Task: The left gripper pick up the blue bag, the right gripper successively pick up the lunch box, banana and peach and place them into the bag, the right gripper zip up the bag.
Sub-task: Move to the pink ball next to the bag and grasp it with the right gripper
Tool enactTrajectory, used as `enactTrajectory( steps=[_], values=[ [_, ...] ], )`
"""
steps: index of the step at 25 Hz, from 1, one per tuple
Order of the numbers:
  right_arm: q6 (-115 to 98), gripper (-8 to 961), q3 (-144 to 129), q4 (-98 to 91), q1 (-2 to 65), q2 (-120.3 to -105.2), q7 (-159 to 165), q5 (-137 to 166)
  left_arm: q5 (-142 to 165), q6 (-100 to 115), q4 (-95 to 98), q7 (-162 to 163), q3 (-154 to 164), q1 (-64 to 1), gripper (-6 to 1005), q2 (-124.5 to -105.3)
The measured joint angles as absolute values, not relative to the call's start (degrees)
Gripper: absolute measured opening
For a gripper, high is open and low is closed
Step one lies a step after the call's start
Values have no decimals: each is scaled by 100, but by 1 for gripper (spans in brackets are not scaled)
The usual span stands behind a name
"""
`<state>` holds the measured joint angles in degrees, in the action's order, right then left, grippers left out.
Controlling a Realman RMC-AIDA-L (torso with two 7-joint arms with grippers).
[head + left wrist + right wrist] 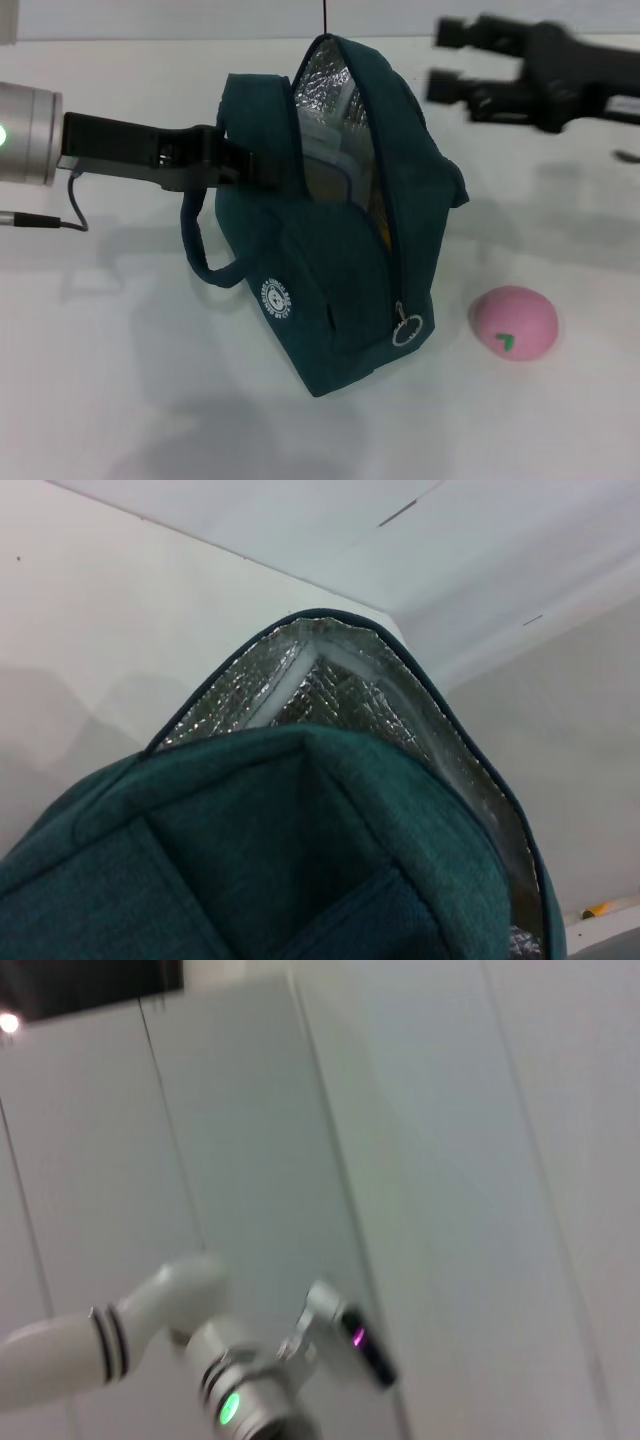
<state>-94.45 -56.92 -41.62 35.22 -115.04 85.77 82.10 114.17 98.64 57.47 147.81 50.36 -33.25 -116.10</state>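
The blue bag (340, 270) stands in the middle of the table with its mouth open and its foil lining (330, 695) showing. My left gripper (258, 168) is shut on the bag's upper left rim, beside a handle. Inside the bag sits the lunch box (335, 158). The banana shows only as a thin yellow sliver (385, 232) deeper in. The pink peach (513, 322) lies on the table to the right of the bag. My right gripper (448, 58) hovers open and empty above the table, up and to the right of the bag's mouth.
The bag's metal ring zip pull (405, 330) hangs at the low front end of the zip. A grey cable (70, 205) trails from the left arm. The right wrist view shows the left arm with its green light (232, 1407), and pale walls.
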Motion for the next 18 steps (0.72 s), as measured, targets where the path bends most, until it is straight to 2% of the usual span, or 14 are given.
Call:
enactTrajectory(
  steps=[2,7,8,11,14,16,18],
  values=[
    [-9573,815,-5440,-4438,3296,-11413,8661,8242,11417,9858,5748,14763,5036,-3316,32,-11611],
    [-9579,813,-5368,-4956,2969,-11046,9022,8753,11417,9846,5746,14750,5036,-3301,32,-11610],
    [-9602,812,-5356,-5160,2930,-10934,9282,9212,11417,9846,5741,14748,5036,-3288,32,-11610],
    [-9667,812,-5377,-5488,2928,-10851,9693,9868,11417,9844,5702,14741,5032,-3255,32,-11608],
    [-9914,812,-5412,-6116,2996,-10833,10337,10964,11417,9843,5666,14736,5020,-3252,31,-11603],
    [-10125,813,-5413,-6510,3068,-10877,10686,11604,11417,9843,5666,14736,5019,-3255,31,-11601],
    [-10314,813,-5424,-6839,3157,-10989,10973,12190,11417,9843,5666,14736,5019,-3258,31,-11595]
  ],
)
